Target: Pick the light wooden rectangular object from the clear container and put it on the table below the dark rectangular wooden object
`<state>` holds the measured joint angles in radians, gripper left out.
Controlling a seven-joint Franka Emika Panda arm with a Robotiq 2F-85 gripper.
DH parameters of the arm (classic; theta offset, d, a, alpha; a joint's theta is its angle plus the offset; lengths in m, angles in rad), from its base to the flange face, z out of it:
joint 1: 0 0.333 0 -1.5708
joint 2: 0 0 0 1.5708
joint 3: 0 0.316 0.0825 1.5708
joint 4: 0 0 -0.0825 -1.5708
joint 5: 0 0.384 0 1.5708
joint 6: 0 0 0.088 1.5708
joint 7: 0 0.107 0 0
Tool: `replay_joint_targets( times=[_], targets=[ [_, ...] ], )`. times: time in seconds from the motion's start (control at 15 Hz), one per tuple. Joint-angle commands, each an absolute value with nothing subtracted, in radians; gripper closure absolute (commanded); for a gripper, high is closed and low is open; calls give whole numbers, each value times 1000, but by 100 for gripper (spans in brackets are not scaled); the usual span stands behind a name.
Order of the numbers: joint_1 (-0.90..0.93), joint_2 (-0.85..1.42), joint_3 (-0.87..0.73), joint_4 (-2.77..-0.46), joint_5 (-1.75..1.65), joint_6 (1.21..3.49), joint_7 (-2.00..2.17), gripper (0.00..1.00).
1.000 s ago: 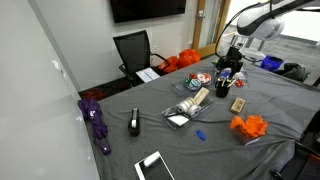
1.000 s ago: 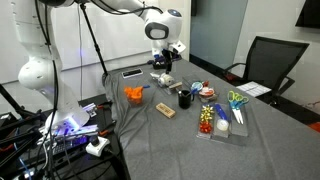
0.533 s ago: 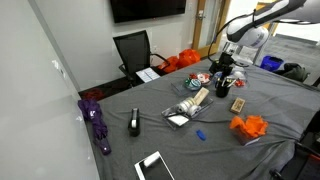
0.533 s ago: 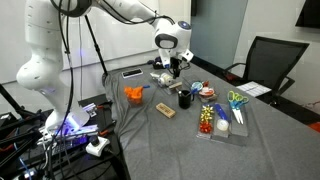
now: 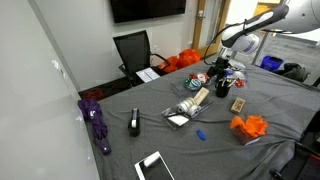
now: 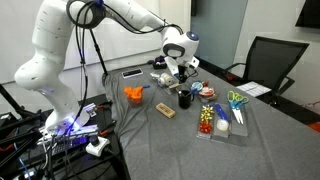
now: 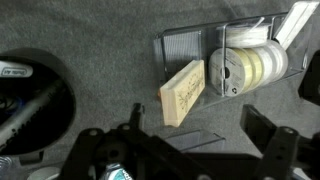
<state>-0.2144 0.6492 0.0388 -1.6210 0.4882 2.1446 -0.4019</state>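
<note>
Our gripper (image 7: 192, 124) hangs wide open and empty over the light wooden block (image 7: 183, 93), which leans in the clear container (image 7: 185, 45) beside a tape roll (image 7: 245, 65), so we should go straight down and pinch its long sides gently.

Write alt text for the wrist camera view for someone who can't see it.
A pale wooden block lies tilted in a clear plastic tray beside a roll of tape, seen from above on a dark grey cloth table. The open gripper hovers over it, and a black cup sits at the left.
</note>
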Motion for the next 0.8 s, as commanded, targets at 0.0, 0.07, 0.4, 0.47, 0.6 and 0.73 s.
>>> replay_joint_targets(
  times=[0.0,0.07,0.4,0.47,0.6,0.73],
  targets=[
    [-234,664,58,-1609,463,2145,-399,0],
    [-236,675,58,-1603,454,2145,-400,0],
    [-237,689,60,-1587,447,2145,-400,0],
    [-239,687,64,-1594,454,2154,-408,0],
    [-243,689,73,-1606,466,2174,-423,0],
    [-242,700,78,-1611,465,2184,-429,0]
  ],
)
